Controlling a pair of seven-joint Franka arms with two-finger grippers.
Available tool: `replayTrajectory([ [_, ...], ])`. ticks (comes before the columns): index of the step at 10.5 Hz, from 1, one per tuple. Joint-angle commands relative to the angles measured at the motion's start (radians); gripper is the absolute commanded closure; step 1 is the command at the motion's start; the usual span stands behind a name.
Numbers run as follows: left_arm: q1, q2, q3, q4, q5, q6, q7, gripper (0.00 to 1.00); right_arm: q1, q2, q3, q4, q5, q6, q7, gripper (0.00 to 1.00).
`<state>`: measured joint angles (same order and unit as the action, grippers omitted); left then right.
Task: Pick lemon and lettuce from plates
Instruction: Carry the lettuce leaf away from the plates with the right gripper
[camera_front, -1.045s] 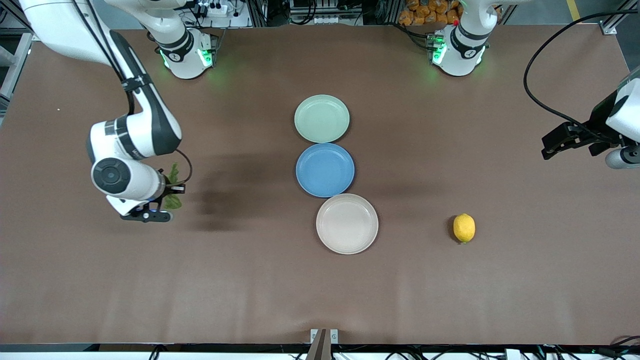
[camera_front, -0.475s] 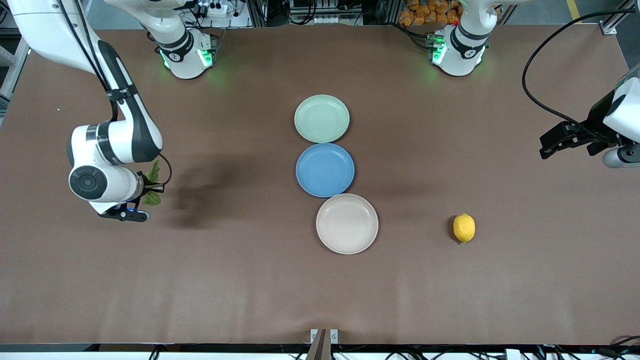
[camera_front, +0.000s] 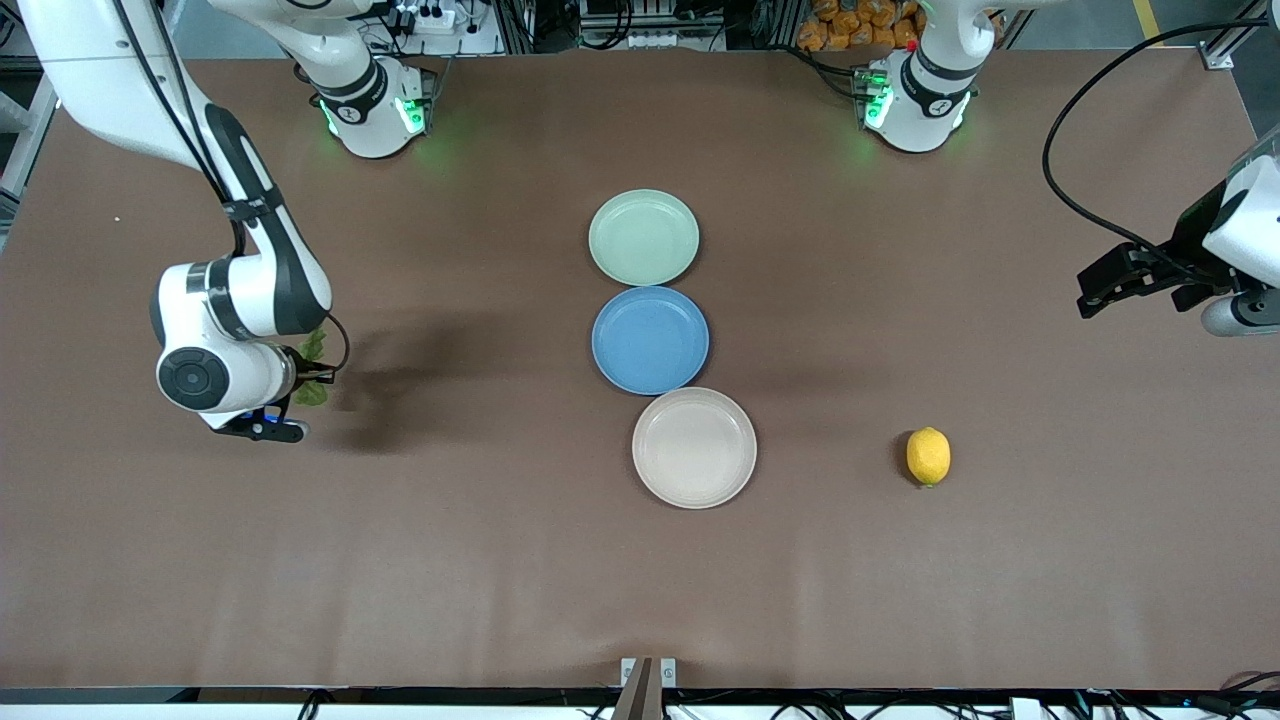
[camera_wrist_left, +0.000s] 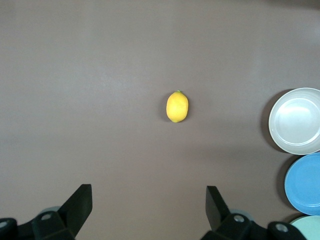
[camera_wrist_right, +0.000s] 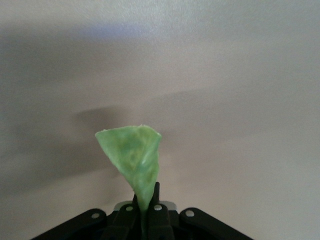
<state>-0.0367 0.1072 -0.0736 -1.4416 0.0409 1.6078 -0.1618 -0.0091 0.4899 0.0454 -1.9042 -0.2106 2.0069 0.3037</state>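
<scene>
While the right gripper (camera_front: 300, 385) hangs over bare table (camera_front: 500, 580) toward the right arm's end, its fingers (camera_wrist_right: 156, 212) are pinched shut on the stem end of the lettuce (camera_wrist_right: 134, 162), and the leaf sticks out past the tips with only a narrow edge caught. The lemon (camera_front: 928, 456) lies on the table toward the left arm's end, well apart from the beige plate (camera_front: 694, 447) and roughly level with it from the front camera. All three plates sit in a row at the middle of the table, the mint green plate (camera_front: 643, 237) farthest from the front camera, the blue plate (camera_front: 650, 339) between, and none of them holds anything. The left gripper (camera_front: 1120, 280) waits in the air over the table's edge at its own end, fingers (camera_wrist_left: 77, 202) spread wide and holding nothing. The chief risk seems to lie with the lettuce: so thin a pinch on a limp, ruffled leaf could slip or tear if the arm swings or stops sharply, and a leaf that clings to one finger on release may not fall where intended. The lemon, being oval, might roll if anything nudges it.
</scene>
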Motion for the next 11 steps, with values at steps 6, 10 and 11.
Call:
replayTrajectory([
  [6,0.0,-0.014,-0.002,-0.014,-0.021,-0.005,-0.004,0.0,0.009,0.012,-0.035,0.027,0.011,0.013,-0.011,0.0],
  [10,0.0,-0.017,-0.003,-0.01,-0.026,-0.005,-0.005,0.0,0.009,-0.004,-0.035,0.065,0.022,0.0,-0.003,0.0],
  [11,-0.002,-0.017,-0.003,-0.01,-0.019,-0.005,-0.004,0.0,0.009,-0.017,-0.035,0.068,0.022,0.0,-0.003,0.0],
])
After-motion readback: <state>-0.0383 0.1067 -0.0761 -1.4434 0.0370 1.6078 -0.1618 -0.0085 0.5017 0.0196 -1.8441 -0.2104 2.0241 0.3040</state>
